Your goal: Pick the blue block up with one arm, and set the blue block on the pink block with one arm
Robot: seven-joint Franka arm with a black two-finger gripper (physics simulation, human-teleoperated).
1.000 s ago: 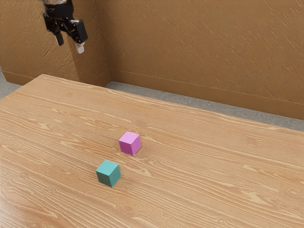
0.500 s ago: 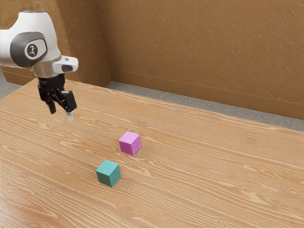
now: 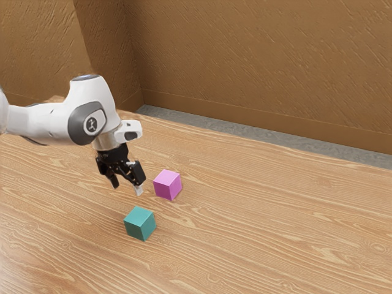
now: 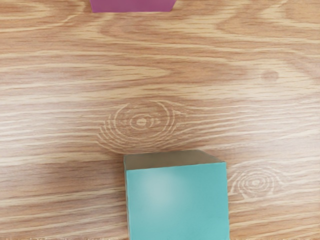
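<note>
At the exterior view's left, the white arm now reaches in low over the wooden table. A second ago only the hand showed, high up against the brown wall. Half a second ago it hung over the table's far left part. Since then it has come down and travelled to the right and nearer.

The gripper hovers above the tabletop with its fingers pointing down and spread apart. Nothing is between them, and they were just as wide apart in both earlier pictures. It touches neither block.

The blue block, a teal-tinted cube, lies on the table near and slightly right of the gripper, apart from the fingertips. It has not moved over the last second. In the wrist view the blue block sits large, close under the hand, with bare wood grain around it.

Further right, the pink block rests on the table just beside the gripper's right finger, with a small gap between them. It too lies where it lay before. The two blocks are near each other but not touching, the pink one farther and to the right. In the wrist view a strip of the pink block shows beyond the blue one.
</note>
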